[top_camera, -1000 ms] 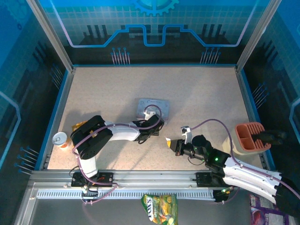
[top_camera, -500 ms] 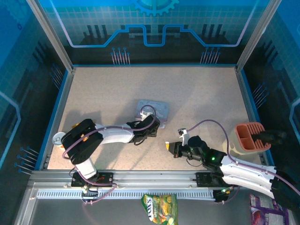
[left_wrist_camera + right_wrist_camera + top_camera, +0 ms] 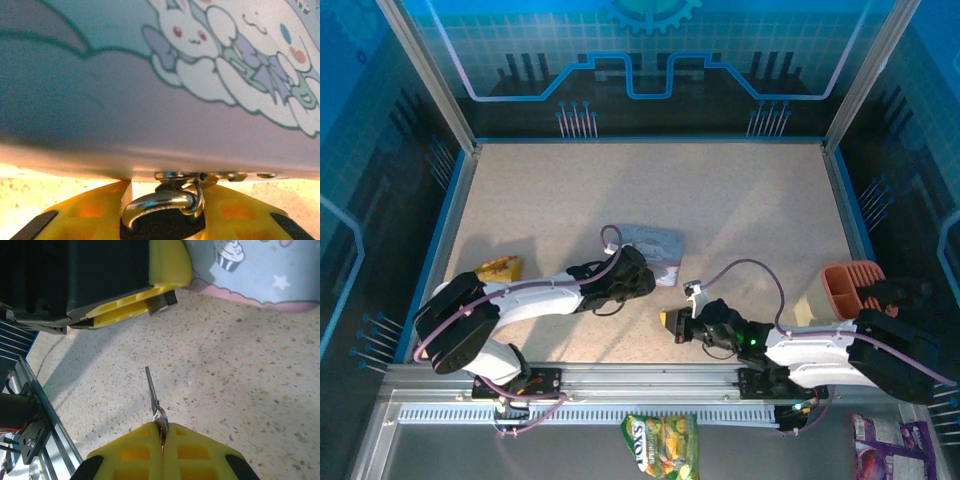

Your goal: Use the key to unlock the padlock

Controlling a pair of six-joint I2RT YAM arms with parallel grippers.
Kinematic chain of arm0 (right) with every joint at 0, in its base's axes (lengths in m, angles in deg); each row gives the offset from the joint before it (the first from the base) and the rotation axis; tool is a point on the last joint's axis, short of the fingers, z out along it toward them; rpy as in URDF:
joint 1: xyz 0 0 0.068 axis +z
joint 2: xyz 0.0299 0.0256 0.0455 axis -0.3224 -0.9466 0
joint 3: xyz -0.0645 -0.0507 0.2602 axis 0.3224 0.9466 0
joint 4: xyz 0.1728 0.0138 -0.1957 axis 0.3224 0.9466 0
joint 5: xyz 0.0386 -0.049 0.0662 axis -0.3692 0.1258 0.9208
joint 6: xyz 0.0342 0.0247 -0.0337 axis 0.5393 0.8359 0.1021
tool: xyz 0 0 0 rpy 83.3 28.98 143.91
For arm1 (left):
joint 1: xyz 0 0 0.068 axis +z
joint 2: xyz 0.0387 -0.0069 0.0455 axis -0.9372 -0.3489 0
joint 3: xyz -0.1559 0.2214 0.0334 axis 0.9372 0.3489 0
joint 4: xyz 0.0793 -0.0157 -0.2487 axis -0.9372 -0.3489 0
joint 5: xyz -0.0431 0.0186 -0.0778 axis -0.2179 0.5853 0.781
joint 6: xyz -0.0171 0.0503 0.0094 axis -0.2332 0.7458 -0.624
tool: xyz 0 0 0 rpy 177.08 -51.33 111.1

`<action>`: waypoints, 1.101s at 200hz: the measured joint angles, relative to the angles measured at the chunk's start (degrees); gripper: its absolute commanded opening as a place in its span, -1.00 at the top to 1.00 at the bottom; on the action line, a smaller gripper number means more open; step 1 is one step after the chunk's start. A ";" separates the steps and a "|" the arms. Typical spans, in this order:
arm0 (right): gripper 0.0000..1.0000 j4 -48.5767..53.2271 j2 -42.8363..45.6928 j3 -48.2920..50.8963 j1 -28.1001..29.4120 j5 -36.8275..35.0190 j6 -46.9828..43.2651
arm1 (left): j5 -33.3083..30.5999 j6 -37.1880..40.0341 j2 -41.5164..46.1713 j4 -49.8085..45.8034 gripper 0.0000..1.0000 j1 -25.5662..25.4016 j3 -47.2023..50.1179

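Observation:
The small dark padlock (image 3: 161, 229) sits between my left gripper's (image 3: 162, 220) yellow fingers, which are shut on its body. Its silvery shackle (image 3: 160, 202) hooks through the hasp of the pale blue cartoon tin (image 3: 165, 85) just above. From above, the left gripper (image 3: 638, 278) is at the tin's (image 3: 655, 240) near edge. My right gripper (image 3: 163, 435) is shut on the key (image 3: 152, 390), whose thin blade points up and left at the padlock's end (image 3: 162, 302), a short gap away. From above, the right gripper (image 3: 668, 322) hovers just right of and below the left one.
An orange holder (image 3: 850, 290) stands at the table's right edge, beside the right arm. A yellow packet (image 3: 500, 267) lies at the left by the left arm's elbow. A snack bag (image 3: 660, 445) rests below the front rail.
The left arm has risen and pulled slightly toward me, and the tin has shifted with it. The right gripper has moved left with the key, closer to the padlock.

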 measured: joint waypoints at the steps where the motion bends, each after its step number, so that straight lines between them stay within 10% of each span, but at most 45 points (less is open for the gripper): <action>1: 1.00 -0.11 -0.02 0.00 0.07 -0.04 -0.02 | 0.11 -0.11 0.04 0.00 0.54 0.02 0.07; 220: 1.00 -12.83 -8.28 1.16 4.17 -7.58 -3.39 | 9.07 -16.87 7.98 9.55 0.67 1.01 8.68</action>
